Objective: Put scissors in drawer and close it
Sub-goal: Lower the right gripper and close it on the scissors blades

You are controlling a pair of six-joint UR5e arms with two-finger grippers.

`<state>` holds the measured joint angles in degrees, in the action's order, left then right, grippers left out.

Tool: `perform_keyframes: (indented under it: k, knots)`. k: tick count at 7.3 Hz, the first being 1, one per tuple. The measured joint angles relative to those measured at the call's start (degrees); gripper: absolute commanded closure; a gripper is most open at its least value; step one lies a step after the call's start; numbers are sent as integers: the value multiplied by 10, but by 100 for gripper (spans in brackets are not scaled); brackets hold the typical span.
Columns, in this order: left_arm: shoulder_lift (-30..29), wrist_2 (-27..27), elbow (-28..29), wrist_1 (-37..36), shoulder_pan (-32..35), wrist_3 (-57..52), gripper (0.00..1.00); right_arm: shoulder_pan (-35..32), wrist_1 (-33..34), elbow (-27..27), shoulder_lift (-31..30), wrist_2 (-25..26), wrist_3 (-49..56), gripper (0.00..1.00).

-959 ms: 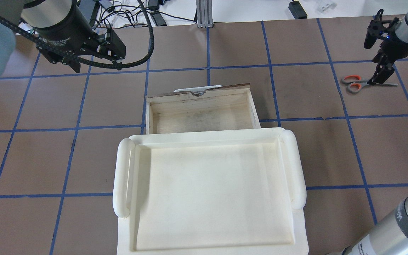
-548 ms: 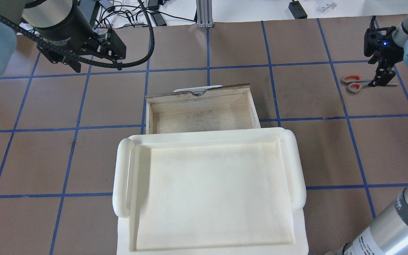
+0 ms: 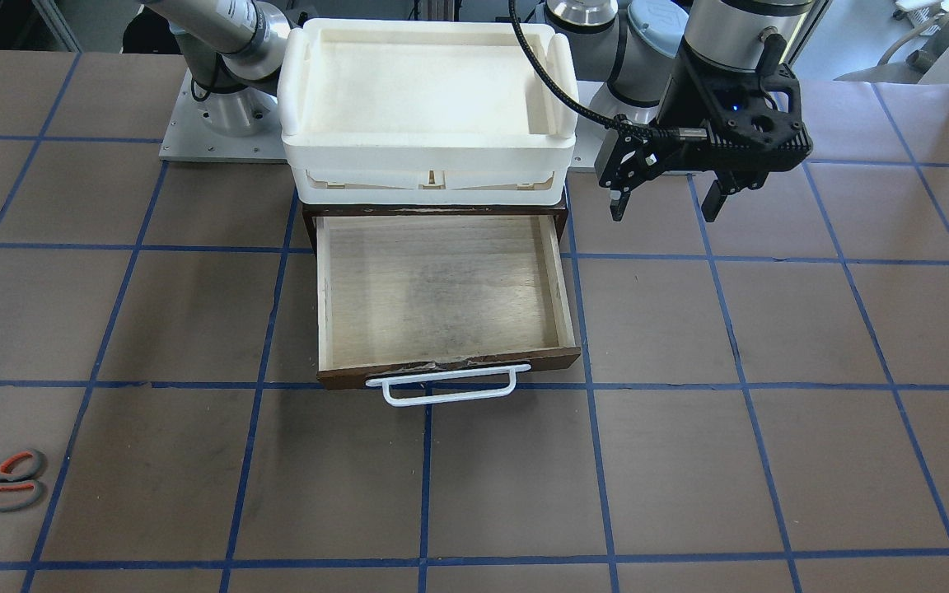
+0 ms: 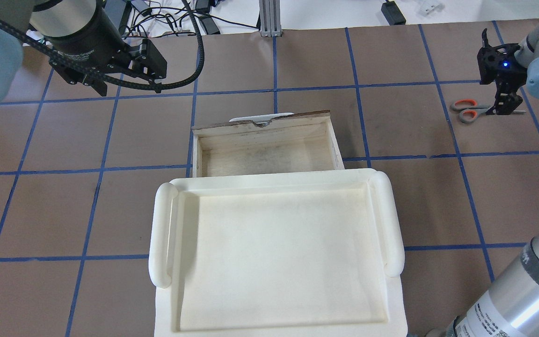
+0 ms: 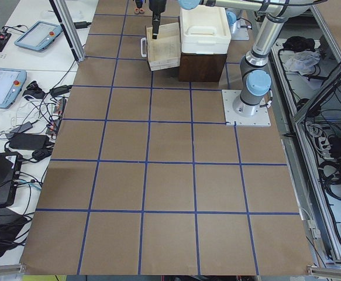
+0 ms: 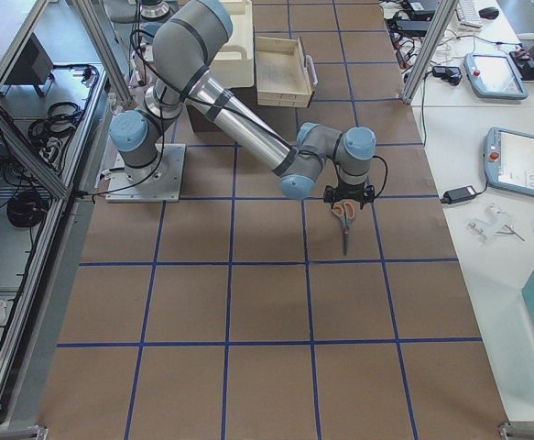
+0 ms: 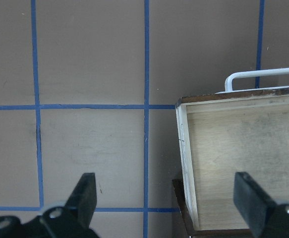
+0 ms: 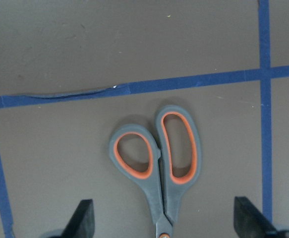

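The right gripper point(image 4: 508, 107) has swung upright and settled over the scissors point(image 8: 157, 171); half a second ago it was more tilted and its wrist sat a little farther from the robot. The left arm, scissors and drawer have not shifted.

The right gripper is spread wide. In its wrist view one finger point(image 8: 84, 216) stands on each side of the scissors, neither touching them, with the grey shank just below the loops midway between the two. The blades run out of that view at the bottom edge.

The scissors lie flat on the table point(image 4: 110, 140) far out on the robot's right, well apart from the drawer point(image 3: 441, 280). Their handles point towards the drawer side and their blades away from it, and a blue tape line runs just beyond the loops.

The drawer is pulled out, pale inside, with its white handle point(image 3: 441, 387) on the side away from the robot. A white tray point(image 4: 162, 234) sits on top of the dark cabinet behind it.

The left gripper point(image 3: 664, 207) hangs open above the table, beside the drawer's rear corner on the robot's left, holding nothing.
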<state>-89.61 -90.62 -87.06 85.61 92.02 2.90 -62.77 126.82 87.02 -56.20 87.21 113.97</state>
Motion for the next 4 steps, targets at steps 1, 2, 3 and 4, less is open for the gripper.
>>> perform_keyframes:
  k: [1, 2, 3, 4]
  knots:
    - [1, 0, 0, 0, 0, 0, 0, 2, 4, 0, 8, -1, 8, 1]
    - [1, 0, 0, 0, 0, 0, 0, 7, 8, -1, 18, -1, 12, 1]
    - [2, 0, 0, 0, 0, 0, 0, 11, 11, -1, 27, 0, 13, 1]
    - [3, 0, -1, 0, 0, 0, 0, 13, 12, -1, 32, 3, 14, 2]
